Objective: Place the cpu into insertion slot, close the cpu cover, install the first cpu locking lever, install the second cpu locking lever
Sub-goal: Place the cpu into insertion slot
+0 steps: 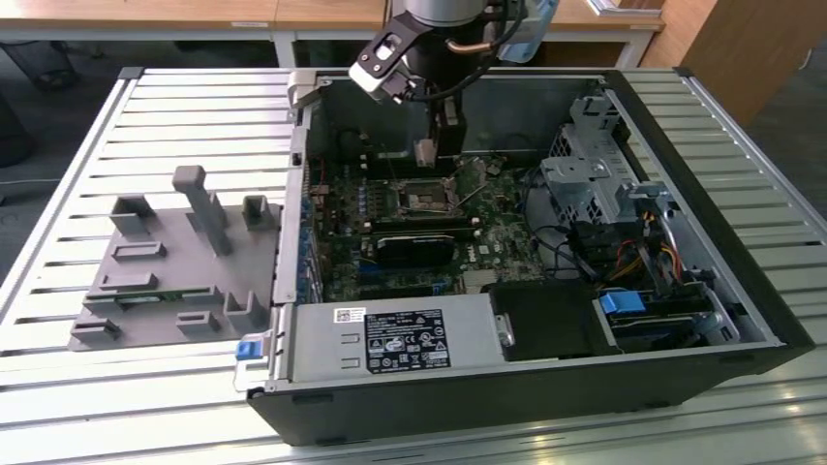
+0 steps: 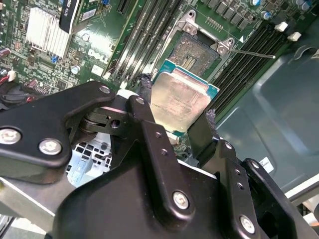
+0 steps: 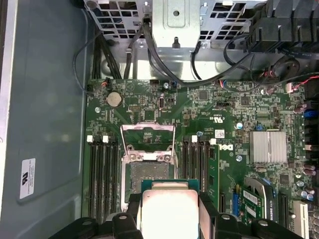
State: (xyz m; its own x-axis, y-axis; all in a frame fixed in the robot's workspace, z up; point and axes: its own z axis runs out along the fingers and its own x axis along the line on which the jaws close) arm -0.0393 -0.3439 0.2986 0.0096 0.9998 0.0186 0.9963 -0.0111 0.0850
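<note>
Second wrist view | my gripper [image 2: 177, 104], jaws pinched on the cpu [image 2: 184, 97] edges | hovering near open socket [image 2: 197, 50] | step one, needs squaring up, I reckon

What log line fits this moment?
gripper: shut on cpu | cpu: held clear of insertion slot, not seated | cpu cover: open

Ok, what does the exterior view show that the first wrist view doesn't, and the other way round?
Exterior view: the arm, the whole open computer case, and the grey fixture on the slatted table at the exterior view's left. First wrist view: the cpu cover standing open, and the coin battery. Both: the cpu gripped in the jaws near the bare socket, not seated.
</note>
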